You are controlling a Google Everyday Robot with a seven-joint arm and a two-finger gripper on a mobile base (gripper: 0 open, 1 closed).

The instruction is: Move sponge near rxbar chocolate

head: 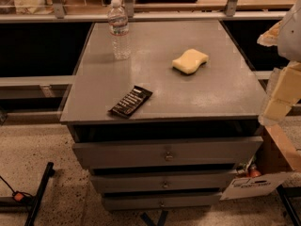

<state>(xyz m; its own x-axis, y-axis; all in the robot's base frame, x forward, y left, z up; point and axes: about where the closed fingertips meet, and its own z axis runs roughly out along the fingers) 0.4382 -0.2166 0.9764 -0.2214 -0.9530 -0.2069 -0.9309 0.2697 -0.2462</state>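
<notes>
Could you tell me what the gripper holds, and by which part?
Nothing. The gripper hangs off the right edge of the table; the sponge lies free on it.

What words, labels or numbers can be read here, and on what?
Nothing reads clearly.
rxbar chocolate: white lettering, too blurred to read.
Water bottle: label too small to read.
White sign, lower right by the floor: dark print, blurred.
Gripper, at the right edge: no text seen.

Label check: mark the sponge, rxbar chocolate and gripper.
sponge (190, 61): camera view, middle of its top face.
rxbar chocolate (131, 101): camera view, centre of the wrapper.
gripper (277, 105): camera view, its cream lower end, at the picture's right edge.
</notes>
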